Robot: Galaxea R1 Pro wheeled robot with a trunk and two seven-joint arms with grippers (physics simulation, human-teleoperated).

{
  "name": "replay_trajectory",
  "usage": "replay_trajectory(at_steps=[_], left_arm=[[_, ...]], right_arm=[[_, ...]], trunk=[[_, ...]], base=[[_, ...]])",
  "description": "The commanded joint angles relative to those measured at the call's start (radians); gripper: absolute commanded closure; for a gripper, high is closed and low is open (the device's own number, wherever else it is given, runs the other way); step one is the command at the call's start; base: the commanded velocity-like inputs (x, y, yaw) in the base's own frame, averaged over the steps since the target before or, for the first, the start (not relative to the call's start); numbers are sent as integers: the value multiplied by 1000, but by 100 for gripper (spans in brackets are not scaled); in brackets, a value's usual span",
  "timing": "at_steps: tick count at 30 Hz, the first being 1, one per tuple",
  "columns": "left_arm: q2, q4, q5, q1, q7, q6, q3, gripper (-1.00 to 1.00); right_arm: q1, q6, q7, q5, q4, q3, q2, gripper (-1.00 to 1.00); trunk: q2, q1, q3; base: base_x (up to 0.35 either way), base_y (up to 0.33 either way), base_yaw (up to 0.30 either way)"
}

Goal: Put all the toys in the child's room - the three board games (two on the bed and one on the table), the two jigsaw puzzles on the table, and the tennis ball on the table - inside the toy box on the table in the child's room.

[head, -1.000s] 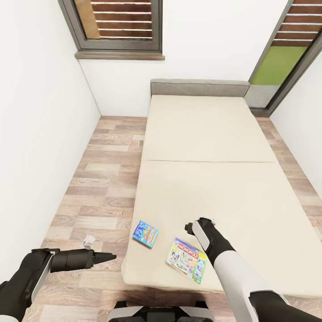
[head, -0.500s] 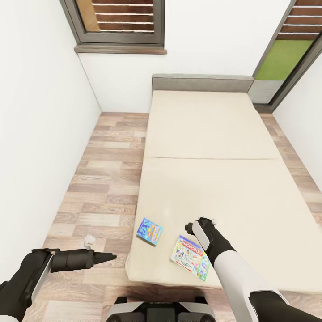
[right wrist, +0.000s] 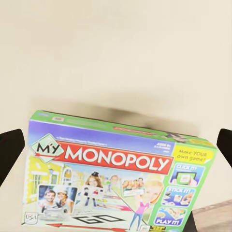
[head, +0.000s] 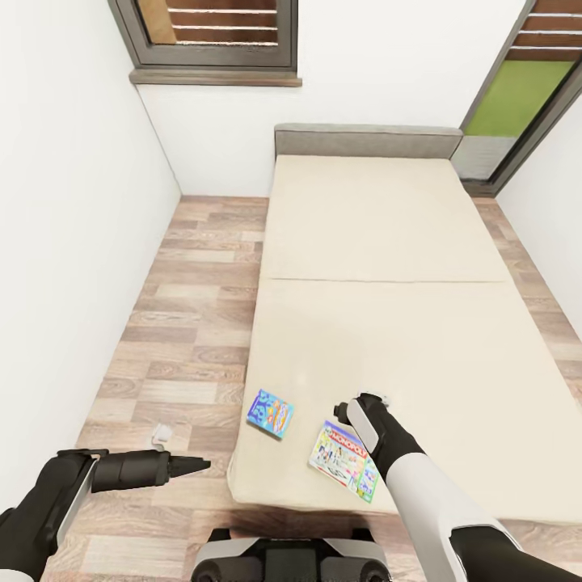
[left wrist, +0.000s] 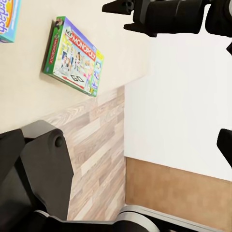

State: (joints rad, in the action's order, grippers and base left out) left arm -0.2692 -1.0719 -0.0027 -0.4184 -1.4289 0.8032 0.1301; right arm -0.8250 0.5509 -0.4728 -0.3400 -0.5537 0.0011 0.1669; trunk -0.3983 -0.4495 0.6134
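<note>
Nearest the robot, the left gripper [head: 190, 464] hangs low over the wood floor [head: 186, 323] beside the bed [head: 388, 323]; in the head view its fingers [head: 184, 464] read as one dark point, but the left wrist view shows them wide apart, with nothing between them. The small white piece seen against the floor just beyond it is part of the gripper.

The right gripper [head: 361, 402] hovers above the near end of the mattress, directly over the Monopoly board game [head: 344, 461]. In the right wrist view the two fingers [right wrist: 10, 152] stand wide, one at each side of the picture, and the box [right wrist: 121, 179] lies flat between them and below, apart from both; whether the tips touch the mattress cannot be told. The box sits tilted, close to the bed's near edge, as the left wrist view [left wrist: 73, 57] confirms, with bare floor just past that edge.

A little to its left on the mattress lies the blue board game [head: 270, 414], also flat, near the corner and the left side edge, apart from the Monopoly box.

Beyond the two boxes the mattress runs bare to the grey headboard [head: 368, 139]. An open strip of floor lies between bed and white wall [head: 73, 242]. Farthest are the window [head: 214, 36] and a glazed door [head: 525, 97].
</note>
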Motion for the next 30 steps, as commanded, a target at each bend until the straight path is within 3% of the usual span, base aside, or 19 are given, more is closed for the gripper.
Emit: replay_trajectory(at_steps=[1,30], left_arm=[[0,0,0,0,-4,10,0,-100],[-4,0,1,0,-6,10,2,-100]], right_arm=[[0,3,-7,-8,-2,0,0,-100],[-2,7,-6,-11,-4,1,8,-100]], trunk=[[-2,0,3],[-2,0,51]], base=[[0,0,0],[0,0,0]])
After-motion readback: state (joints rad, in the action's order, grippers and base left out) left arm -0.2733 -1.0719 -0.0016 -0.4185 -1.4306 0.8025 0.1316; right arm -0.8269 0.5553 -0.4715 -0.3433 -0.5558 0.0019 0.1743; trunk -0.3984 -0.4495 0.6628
